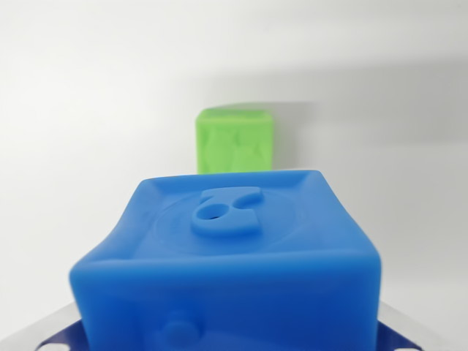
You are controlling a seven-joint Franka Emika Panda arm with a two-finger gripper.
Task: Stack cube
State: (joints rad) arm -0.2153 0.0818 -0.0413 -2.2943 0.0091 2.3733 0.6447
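The blue cube (241, 256) is very close to the camera and fills the bottom half of the wrist view. It looks soft and rubbery, with a raised shape on its top face and a small bump on the front face. Just past its two bottom corners, grey metal bits peek out. These are likely the fingers (409, 333) of the gripper (234, 344). The tips are hidden, so I cannot tell for sure if they are squeezing the blue cube, but it looks like the cube sits between them.

Farther away, past the blue cube, stands the green cube (235, 141). It sits almost straight ahead, a tiny bit toward the wrist view's right of the blue cube's middle. The two cubes are apart, not touching. The green cube stands flat and upright, and a face with soft raised shapes looks this way.

I think the blue cube has to go forward and end up on top of the green cube, so it must travel straight ahead and be high enough to clear the green top.

The table (88, 146) is plain white and bare around the green cube. A soft grey shadow (351, 102) lies behind the green cube.
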